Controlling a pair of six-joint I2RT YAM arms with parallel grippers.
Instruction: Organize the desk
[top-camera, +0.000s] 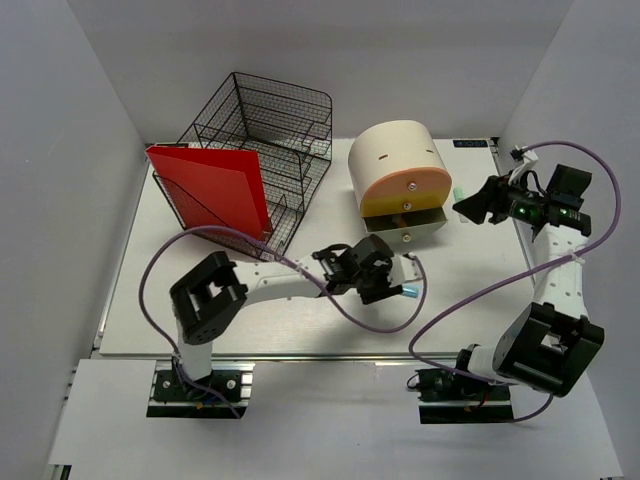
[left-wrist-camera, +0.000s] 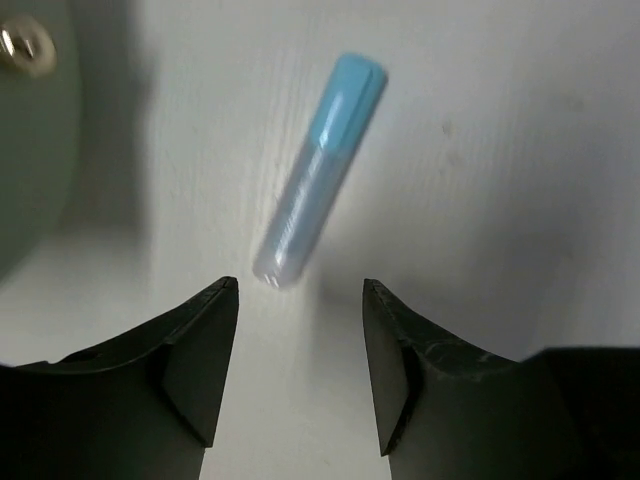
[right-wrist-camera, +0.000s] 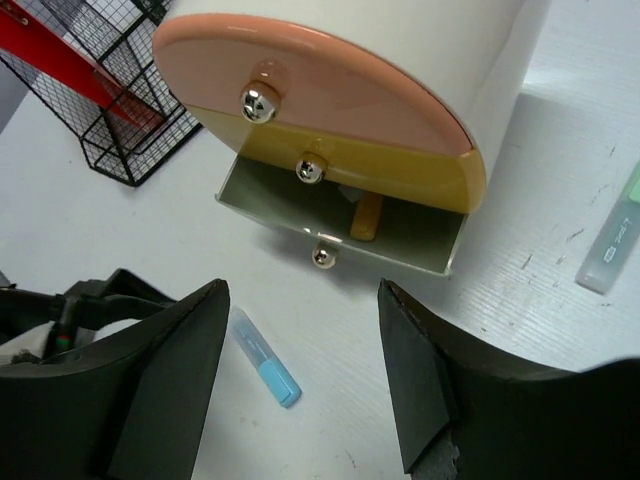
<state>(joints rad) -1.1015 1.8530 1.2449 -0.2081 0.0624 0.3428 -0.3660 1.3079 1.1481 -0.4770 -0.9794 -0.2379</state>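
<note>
The white desk (top-camera: 180, 310) carries a blue-capped clear marker (top-camera: 410, 291) in front of the round beige drawer unit (top-camera: 398, 165). In the left wrist view the marker (left-wrist-camera: 320, 165) lies flat just beyond my left gripper (left-wrist-camera: 300, 290), which is open and empty, with the marker's clear end near the gap. My left gripper (top-camera: 392, 280) hovers low over the desk. My right gripper (top-camera: 468, 208) is open and empty, up beside the drawer unit's right side. The right wrist view shows the blue marker (right-wrist-camera: 265, 357) below the open bottom drawer (right-wrist-camera: 345, 230).
A black wire mesh tray (top-camera: 265, 140) with a red folder (top-camera: 212, 188) stands at the back left. An orange item (right-wrist-camera: 366, 215) lies in the open drawer. A green-capped marker (right-wrist-camera: 612, 240) lies on the desk right of the drawer unit. Purple cables loop over the desk front.
</note>
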